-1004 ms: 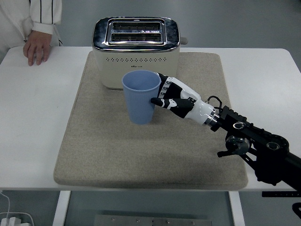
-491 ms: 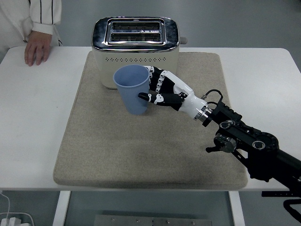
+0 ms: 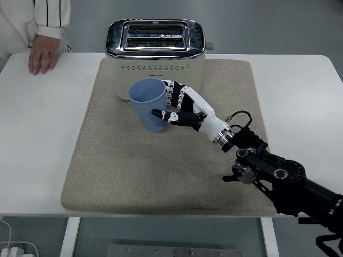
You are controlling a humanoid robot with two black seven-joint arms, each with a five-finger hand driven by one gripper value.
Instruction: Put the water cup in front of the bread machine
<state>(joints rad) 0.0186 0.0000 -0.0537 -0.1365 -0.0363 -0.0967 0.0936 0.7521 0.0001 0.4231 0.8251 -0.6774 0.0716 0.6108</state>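
The blue water cup (image 3: pixel 148 105) is clasped by the fingers of the right hand (image 3: pixel 185 108), just in front of the bread machine (image 3: pixel 155 58). It should be lowered level onto the mat (image 3: pixel 118 160) before being let go; it is tilted, open-topped, seemingly empty

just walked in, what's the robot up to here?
The robot's right hand is wrapped around a blue cup, holding it just in front of the cream toaster over the beige mat. The cup is tilted slightly, and whether its base touches the mat is hard to tell. The left arm is out of view. A person's hand rests on the white table at the far left corner.
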